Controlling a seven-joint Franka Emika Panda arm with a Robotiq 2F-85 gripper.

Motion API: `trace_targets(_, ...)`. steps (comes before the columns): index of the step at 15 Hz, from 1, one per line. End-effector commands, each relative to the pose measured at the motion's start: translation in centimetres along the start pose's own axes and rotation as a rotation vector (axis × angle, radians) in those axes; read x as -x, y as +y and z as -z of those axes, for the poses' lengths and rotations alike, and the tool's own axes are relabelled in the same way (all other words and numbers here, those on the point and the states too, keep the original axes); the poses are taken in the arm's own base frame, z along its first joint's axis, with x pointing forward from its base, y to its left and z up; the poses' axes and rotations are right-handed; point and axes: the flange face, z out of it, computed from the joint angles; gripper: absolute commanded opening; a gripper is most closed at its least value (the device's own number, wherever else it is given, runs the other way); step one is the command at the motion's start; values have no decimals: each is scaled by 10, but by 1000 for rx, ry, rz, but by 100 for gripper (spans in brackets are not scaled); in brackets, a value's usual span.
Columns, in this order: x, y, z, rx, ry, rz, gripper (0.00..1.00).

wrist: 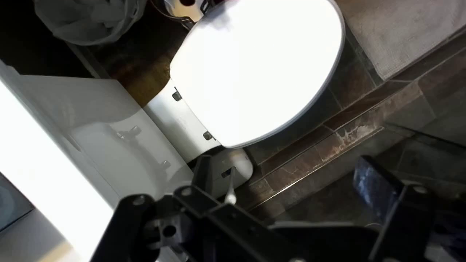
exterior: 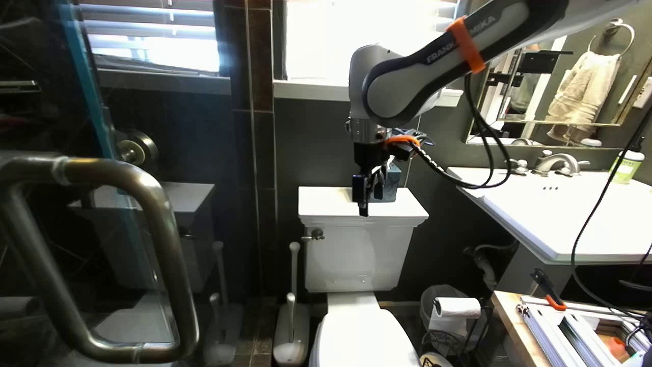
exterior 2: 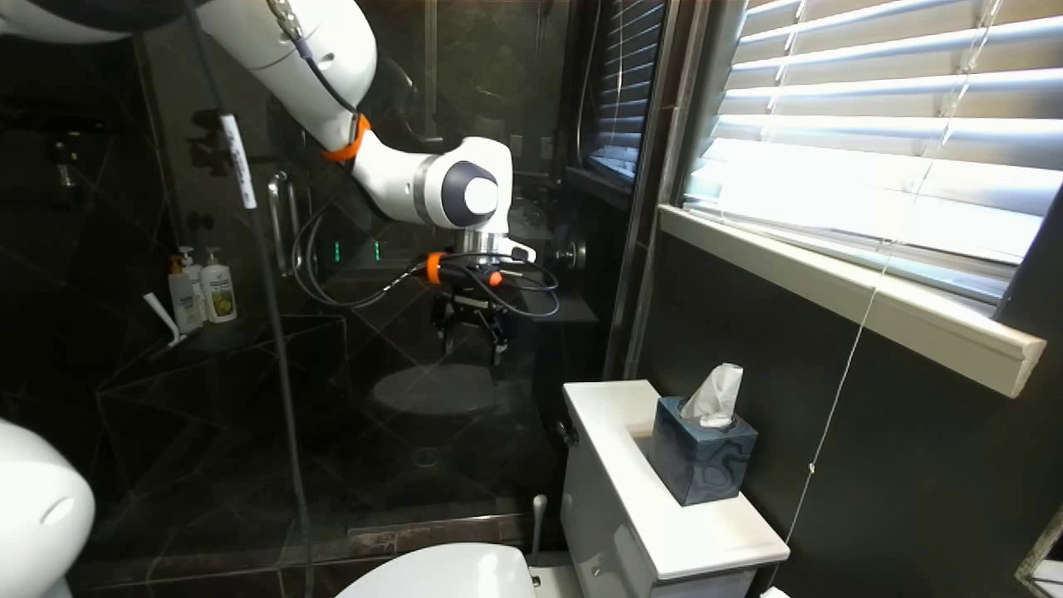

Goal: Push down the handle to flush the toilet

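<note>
FRANK and MIKA can be read along my forearm (exterior: 491, 33) in an exterior view, an orange band (exterior: 466, 45) wrapping the letters between them; the green-labelled bottle (exterior: 627, 164) on the sink (exterior: 586, 214), the cluster of pump bottles (exterior 2: 219, 292) and the white tag (exterior 2: 239, 162) on a dark cable (exterior 2: 285, 374) carry print too small for me to make out. In both exterior views I slope down from above to a bent wrist (exterior 2: 472, 189), and below it my tool (exterior 2: 472, 349) points straight down. It is released: in the wrist view the fingers (wrist: 375, 187) stand wide apart, with a long white rod (wrist: 230, 193) seen lower down in the gap between them. I hold nothing and touch nothing that the views show. The handle (exterior: 312, 236) sits on the front of the toilet (exterior: 359, 275), on its boxy tank (exterior: 361, 250), just under the flat lid (exterior: 326, 201) and near the left end as seen in an exterior view. My tool hangs higher than the handle and well apart from it, out in front of the tank. On the lid stands a blue-grey tissue box (exterior 2: 702, 465), a white tissue (exterior 2: 716, 394) poking up from its top. The oval seat cover (wrist: 255, 72) is down, bright white in the wrist view.
</note>
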Motion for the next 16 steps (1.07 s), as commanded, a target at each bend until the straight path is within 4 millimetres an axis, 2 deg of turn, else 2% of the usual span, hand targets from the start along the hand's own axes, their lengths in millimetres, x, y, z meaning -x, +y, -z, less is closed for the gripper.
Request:
trace_targets(1, 49, -9, 23, 33, 12, 137, 100)
trace_targets(5, 77, -13, 41, 37, 62, 255, 100)
trace_targets(9, 104, -3, 58, 12, 71, 337, 100)
trace_targets(10, 80, -9, 51, 15, 64, 288, 100)
trace_targets(13, 94, -3, 58, 5, 74, 310, 100)
trace_targets(16, 96, -3, 58, 4, 74, 314, 100)
